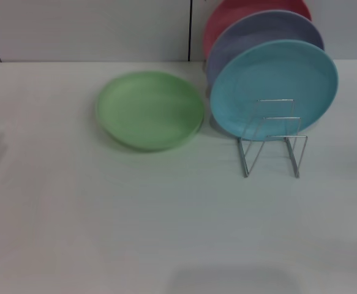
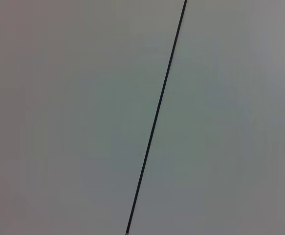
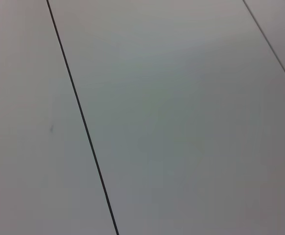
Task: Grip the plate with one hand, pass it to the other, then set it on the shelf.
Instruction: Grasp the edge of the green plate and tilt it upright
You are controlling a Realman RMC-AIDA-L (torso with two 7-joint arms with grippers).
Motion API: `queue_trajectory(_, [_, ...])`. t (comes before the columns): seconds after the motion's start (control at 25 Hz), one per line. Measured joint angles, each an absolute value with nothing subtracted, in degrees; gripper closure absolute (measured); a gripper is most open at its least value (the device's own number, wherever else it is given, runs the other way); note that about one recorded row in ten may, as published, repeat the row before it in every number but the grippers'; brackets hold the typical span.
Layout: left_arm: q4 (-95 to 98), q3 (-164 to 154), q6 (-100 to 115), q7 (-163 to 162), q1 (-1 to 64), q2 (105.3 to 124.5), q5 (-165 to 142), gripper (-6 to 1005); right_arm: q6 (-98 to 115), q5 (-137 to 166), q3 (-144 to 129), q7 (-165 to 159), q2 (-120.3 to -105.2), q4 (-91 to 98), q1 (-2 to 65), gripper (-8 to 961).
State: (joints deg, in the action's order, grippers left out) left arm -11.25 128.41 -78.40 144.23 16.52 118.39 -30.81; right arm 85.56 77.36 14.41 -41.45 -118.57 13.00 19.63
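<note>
One plate [image 1: 150,110] flat, left of shelf [image 1: 274,139].

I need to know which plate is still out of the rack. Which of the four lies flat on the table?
The green plate. It lies flat on the table, left of the rack; the blue, lavender and red plates stand on edge.

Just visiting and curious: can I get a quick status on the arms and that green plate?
Neither end effector in view. Green plate flat on table, untouched. Wire shelf front slots free, blue plate standing behind them. Nothing blocking.
</note>
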Motion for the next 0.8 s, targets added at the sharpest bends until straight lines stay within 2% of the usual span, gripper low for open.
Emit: queue_trajectory(0.8, [-11.3, 128.4, -78.2, 144.2, 16.7, 118.31, -30.9, 149, 85.7, 77.3, 14.4, -41.8, -118.69, 13.0, 19.3, 225])
